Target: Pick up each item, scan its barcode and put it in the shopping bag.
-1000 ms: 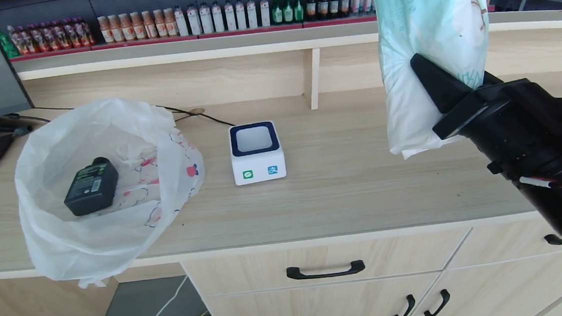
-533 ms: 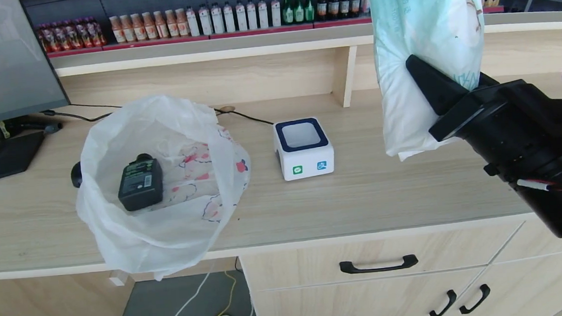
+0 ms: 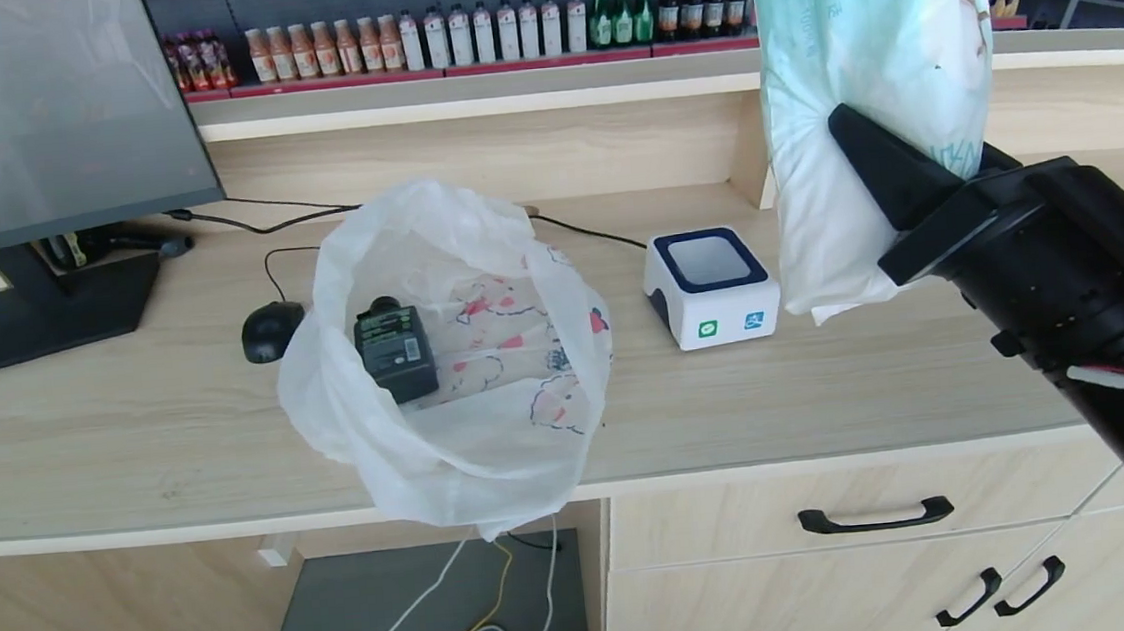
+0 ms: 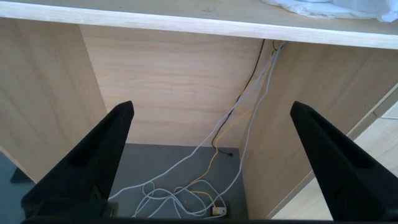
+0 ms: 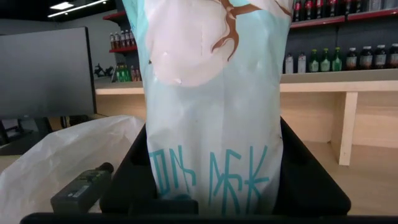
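Tissue pack (image 3: pixel 862 51) upright, long axis vertical, in right end effector (image 5: pixel 211 143)

Translucent white plastic shopping bag (image 3: pixel 453 454), crinkled; pale wood-grain counter (image 3: pixel 828 385), matt; at three o'clock, mint-green film pack (image 3: pixel 862 51), glossy.

right arm (image 3: pixel 1072 295) raised, wrist angled up – right gripper (image 3: pixel 910 143) clamped on an upright pack (image 3: pixel 861 31); left gripper (image 4: pixel 211 109) low, jaws spread wide apart.
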